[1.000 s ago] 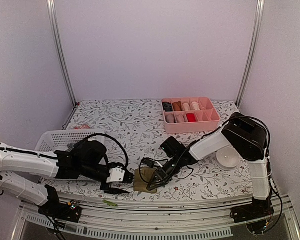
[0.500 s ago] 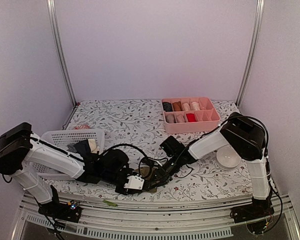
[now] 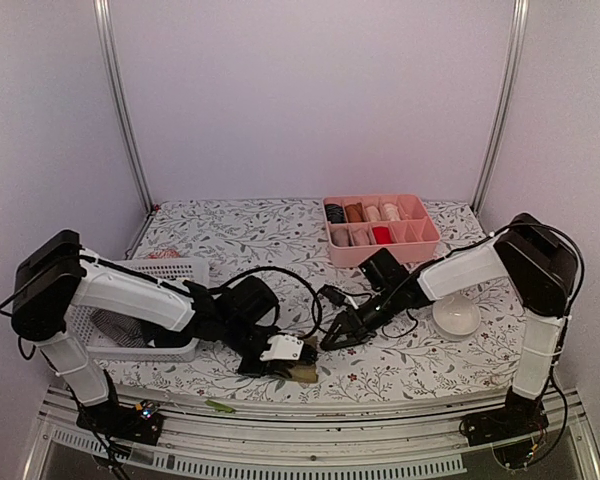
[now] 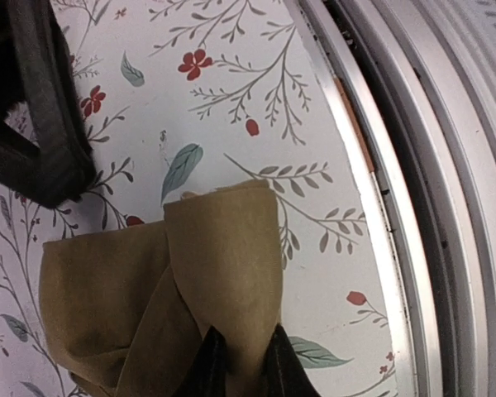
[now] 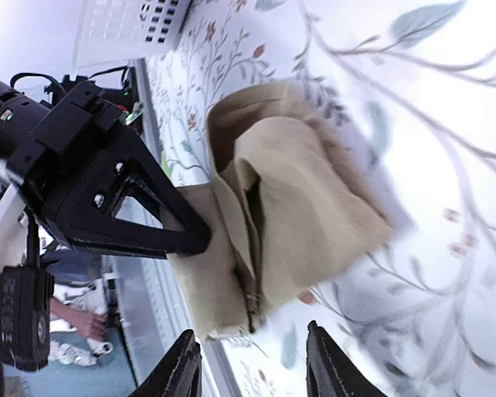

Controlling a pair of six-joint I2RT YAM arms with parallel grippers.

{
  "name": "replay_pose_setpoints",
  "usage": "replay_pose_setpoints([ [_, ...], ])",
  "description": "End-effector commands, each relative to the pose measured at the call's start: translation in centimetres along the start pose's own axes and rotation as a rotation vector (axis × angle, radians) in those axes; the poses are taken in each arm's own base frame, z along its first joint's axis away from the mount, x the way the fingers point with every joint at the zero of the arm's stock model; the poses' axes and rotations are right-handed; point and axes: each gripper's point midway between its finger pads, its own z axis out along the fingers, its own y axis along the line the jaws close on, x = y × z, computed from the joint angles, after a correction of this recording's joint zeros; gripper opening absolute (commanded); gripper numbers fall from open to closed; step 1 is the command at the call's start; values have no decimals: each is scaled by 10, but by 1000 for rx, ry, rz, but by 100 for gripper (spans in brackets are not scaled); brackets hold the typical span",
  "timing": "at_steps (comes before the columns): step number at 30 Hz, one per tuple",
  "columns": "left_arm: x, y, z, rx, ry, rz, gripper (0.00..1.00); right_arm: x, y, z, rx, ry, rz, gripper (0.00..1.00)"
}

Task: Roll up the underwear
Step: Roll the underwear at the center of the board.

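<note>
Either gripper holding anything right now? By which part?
The left gripper pinches the olive-tan underwear at a folded edge near the table's front. The right gripper is open and holds nothing.

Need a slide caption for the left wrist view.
Left fingers pinch an edge of the folded olive-tan underwear on the floral table, beside the metal front rail.
</note>
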Motion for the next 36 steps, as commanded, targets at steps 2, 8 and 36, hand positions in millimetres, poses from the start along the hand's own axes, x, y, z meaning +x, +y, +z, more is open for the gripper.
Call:
replay_pose_setpoints([
  [2,17,-20,-3,297,32,-223,2,4,9,-52,219,-148,-234,43],
  [8,26,-4,0,503,-7,-409,3,14,29,-78,350,-306,-483,49],
  [36,43,32,20,709,-43,-626,11,9,14,51,417,-9,-806,0],
])
